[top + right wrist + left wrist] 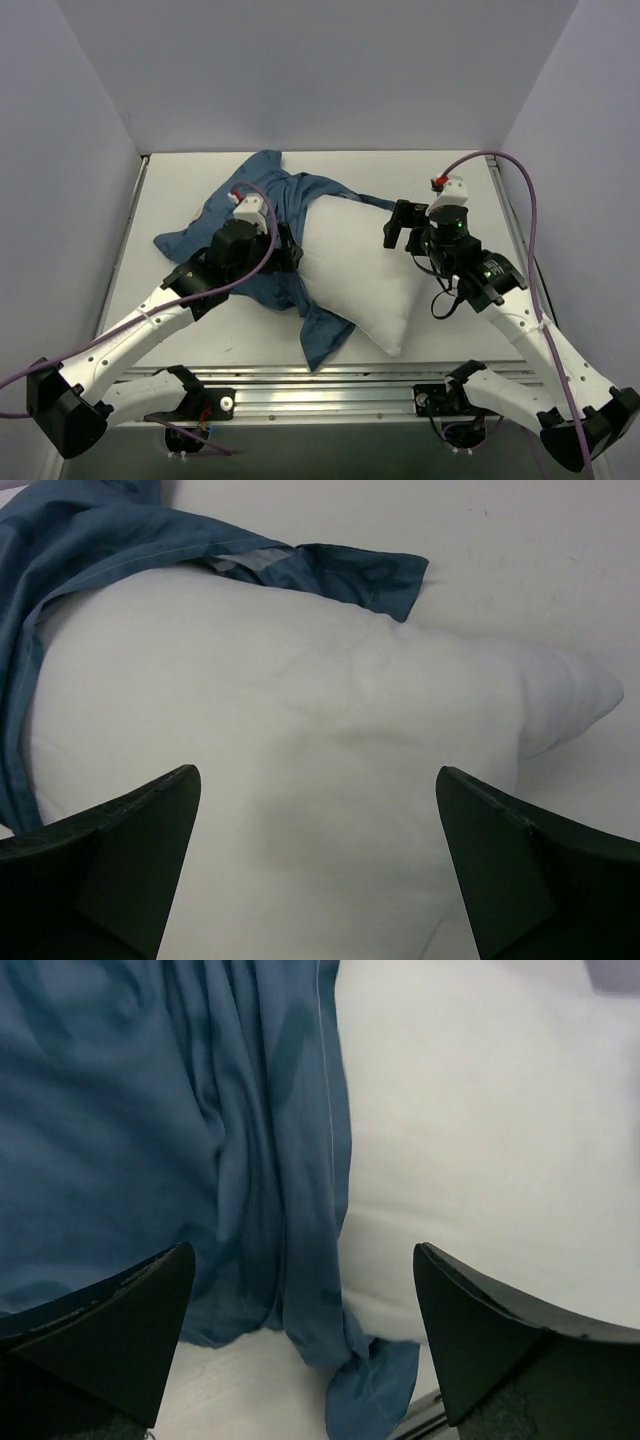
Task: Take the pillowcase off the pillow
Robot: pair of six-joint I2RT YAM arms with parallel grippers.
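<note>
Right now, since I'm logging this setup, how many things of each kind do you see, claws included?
Blue pillowcase: 1
White pillow: 1
Claws: 2 (left claw, right claw, both open)
Total: 4

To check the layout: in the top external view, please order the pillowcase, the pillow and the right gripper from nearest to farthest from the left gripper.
From the left gripper:
1. pillowcase, beneath it.
2. pillow, just right; nearly tied with 1.
3. right gripper, across the pillow.
</note>
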